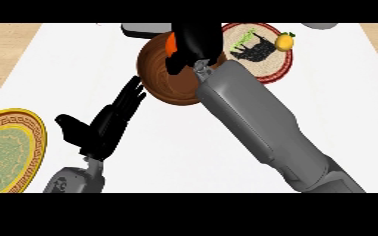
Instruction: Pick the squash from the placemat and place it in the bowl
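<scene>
Fingers [193, 42] of the right hand [196, 40] are seen curled over the brown bowl [166, 82], closed round an orange object of which only a small patch shows at the hand's left edge; this patch is taken to be the squash [171, 44], though most of it is hidden by the hand. The right forearm [258, 125] is recorded as a grey limb entering from the lower right and rising diagonally to the bowl, covering the bowl's right rim. The bowl is listed as round, wooden-brown, set on the white surface [184, 150] near the upper middle. Just right of the bowl a round placemat [273, 65] is noted, cream with a red border and a black animal figure at its middle; it is partly covered by the right hand and forearm. A small yellow fruit with a green leaf [284, 41] is found on the placemat's upper right edge. The left hand [103, 122] is entered as open, fingers straight and pointing up toward the bowl's lower left rim, thumb spread to the left; whether the fingertips touch the bowl cannot be told. It holds nothing. A yellow-rimmed plate [33, 150] with a patterned green centre is catalogued at the left edge, well apart from the bowl. A grey object [148, 28] is partly visible behind the bowl at the top, and another grey shape [321, 26] at the upper right; neither can be identified.
</scene>
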